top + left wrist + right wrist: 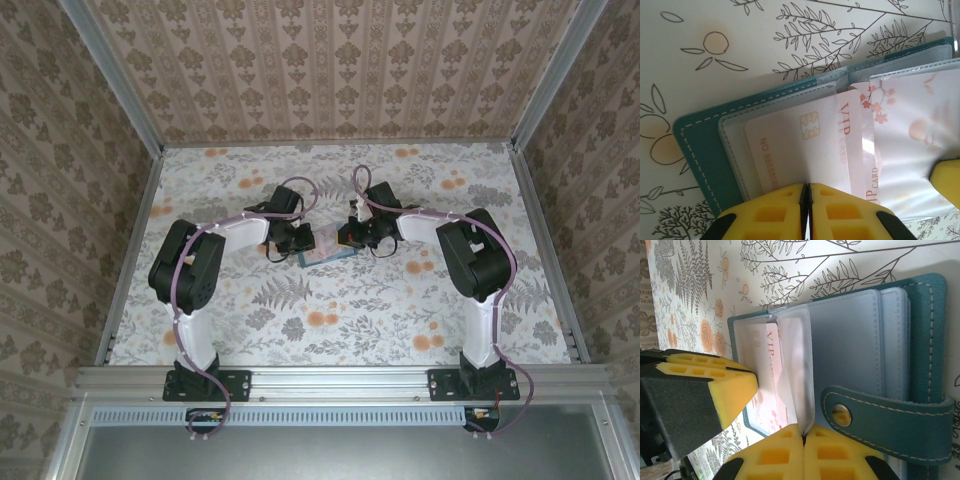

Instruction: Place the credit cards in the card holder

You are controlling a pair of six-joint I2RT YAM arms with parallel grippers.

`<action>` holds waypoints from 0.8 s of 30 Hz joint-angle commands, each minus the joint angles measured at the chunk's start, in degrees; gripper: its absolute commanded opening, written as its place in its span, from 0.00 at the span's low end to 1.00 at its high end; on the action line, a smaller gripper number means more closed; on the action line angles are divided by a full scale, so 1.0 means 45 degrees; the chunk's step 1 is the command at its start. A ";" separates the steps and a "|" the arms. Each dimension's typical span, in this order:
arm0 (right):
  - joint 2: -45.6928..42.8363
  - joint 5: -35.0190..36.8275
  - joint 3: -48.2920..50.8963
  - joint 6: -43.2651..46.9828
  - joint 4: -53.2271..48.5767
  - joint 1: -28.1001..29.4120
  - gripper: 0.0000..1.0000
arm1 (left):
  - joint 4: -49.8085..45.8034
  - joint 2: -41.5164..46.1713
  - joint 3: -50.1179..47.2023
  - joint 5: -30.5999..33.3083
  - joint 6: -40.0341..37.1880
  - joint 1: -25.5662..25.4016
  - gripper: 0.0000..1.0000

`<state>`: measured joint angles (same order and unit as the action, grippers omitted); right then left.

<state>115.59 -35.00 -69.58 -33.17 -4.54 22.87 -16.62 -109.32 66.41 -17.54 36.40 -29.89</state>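
The open teal card holder (325, 256) lay on the floral table (400, 310). My right gripper (804, 450) was pinched shut on one clear sleeve (797, 365) of the card holder, holding it up. My left gripper (806, 210) was nearly closed at the holder's near edge, over a white chip card (790, 150); I could not tell whether it gripped that card. A VIP card (852, 145) sat partway inside the holder. I judged it best to hold the sleeve taut and slide the card in flat. Glare hid the pocket mouth.

Two credit cards (790, 145), one card holder (700, 150)
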 commanded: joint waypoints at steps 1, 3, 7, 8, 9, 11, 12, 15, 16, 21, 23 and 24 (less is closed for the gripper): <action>-0.0099 0.0657 0.0093 0.0322 -0.0789 -0.0249 0.00 | -0.1389 -0.0452 -0.0640 0.0587 -0.0122 0.0099 0.13; -0.0183 0.0849 0.0017 0.0450 -0.1009 -0.0259 0.00 | -0.1471 -0.0530 -0.0578 0.0539 -0.0169 0.0097 0.13; -0.0600 0.1593 -0.0368 0.0975 -0.2009 0.0005 0.00 | -0.1445 -0.0492 -0.0636 0.0577 -0.0142 0.0090 0.13; -0.0629 0.1917 -0.0598 0.1234 -0.2454 0.0153 0.00 | -0.1422 -0.0509 -0.0652 0.0578 -0.0123 0.0080 0.13; -0.0656 0.2179 -0.0822 0.1416 -0.2854 0.0300 0.01 | -0.1386 -0.0529 -0.0605 0.0556 -0.0106 0.0080 0.13; -0.0667 0.2753 -0.1153 0.1623 -0.3486 0.0542 0.01 | -0.1365 -0.0541 -0.0581 0.0538 -0.0092 0.0080 0.13; -0.0725 0.3098 -0.1304 0.1764 -0.3791 0.0703 0.01 | -0.1379 -0.0551 -0.0584 0.0523 -0.0082 0.0062 0.13; -0.0689 0.3815 -0.1722 0.2005 -0.4488 0.1019 0.01 | -0.1379 -0.0566 -0.0596 0.0538 -0.0080 0.0060 0.13; -0.0619 0.3998 -0.1851 0.2036 -0.4679 0.1095 0.01 | -0.1368 -0.0570 -0.0579 0.0538 -0.0082 0.0048 0.13; -0.0350 0.5064 -0.2512 0.2330 -0.5586 0.1632 0.02 | -0.1363 -0.0609 -0.0512 0.0499 -0.0086 0.0041 0.13; -0.0316 0.5246 -0.2677 0.2403 -0.5671 0.1854 0.03 | -0.1344 -0.0618 -0.0511 0.0499 -0.0082 0.0022 0.13; -0.0318 0.5249 -0.2769 0.2408 -0.5689 0.1935 0.03 | -0.1309 -0.0619 -0.0501 0.0499 -0.0063 0.0011 0.13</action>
<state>113.95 -15.40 -80.40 -24.12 -24.23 30.55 -16.45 -109.27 66.39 -17.80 36.40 -29.91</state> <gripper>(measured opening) 0.050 0.126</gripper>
